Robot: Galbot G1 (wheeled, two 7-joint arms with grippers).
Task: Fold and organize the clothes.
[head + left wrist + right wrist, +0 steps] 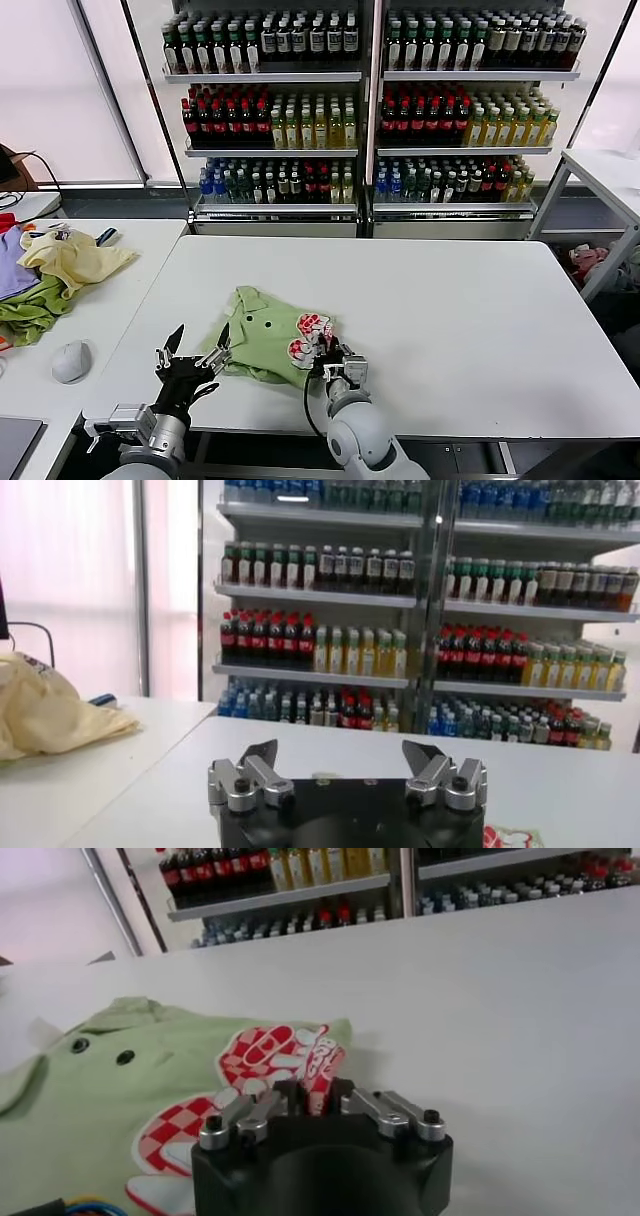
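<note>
Behind our white table (pixel 450 320) stand two shelving bays of bottled drinks (pixel 370 110). We count one light green shirt (pixel 265 335) on the table, crumpled near our front edge, its long axis running from the collar at our left to the red-and-white print (pixel 312 335) at our right. We see two pincers: the right pincer (pixel 325 352) sits at the printed edge, narrowed with cloth between its fingers; the left pincer (pixel 197 348) hovers wide just left of the shirt.
</note>
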